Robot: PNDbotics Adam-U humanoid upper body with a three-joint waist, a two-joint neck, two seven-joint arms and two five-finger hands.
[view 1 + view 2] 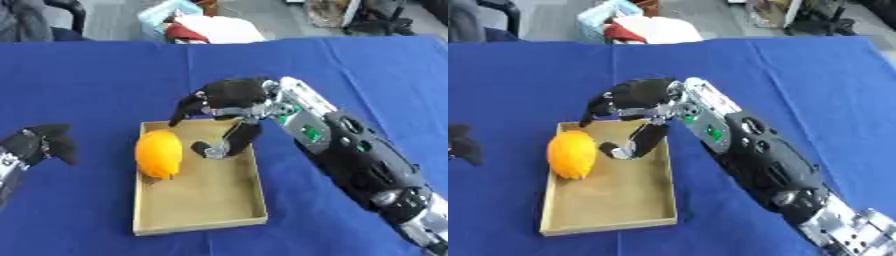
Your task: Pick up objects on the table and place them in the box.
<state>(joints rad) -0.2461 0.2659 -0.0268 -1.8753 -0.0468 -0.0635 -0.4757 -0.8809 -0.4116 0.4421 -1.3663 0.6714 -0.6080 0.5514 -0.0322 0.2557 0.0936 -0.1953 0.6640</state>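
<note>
**Orange fruit lies in the box beneath a relaxed right hand**

A shallow rectangular tan cardboard box (206, 200) sits on a table covered with a deep blue cloth (96, 80). Inside the box, against its left wall and toward the far end, lies a rounded orange-yellow fruit, like a lemon or small orange (158, 153). It rests on the box floor and leans on the left rim.

The robot's black right hand (229, 97) reaches in from the right side, its silver-and-black forearm crossing the cloth diagonally. The hand hangs over the far end of the box with its fingers loosely spread and bent downward, holding nothing. The thumb (229, 144) points down into the box, its tip just beside the fruit; whether it touches the fruit cannot be told.

The left hand (42, 142) shows at the left edge, resting above the cloth well apart from the box. Its dark fingers appear relaxed and empty.

Beyond the far edge of the table, white and red bundled items (206, 29) lie on the floor.
</note>
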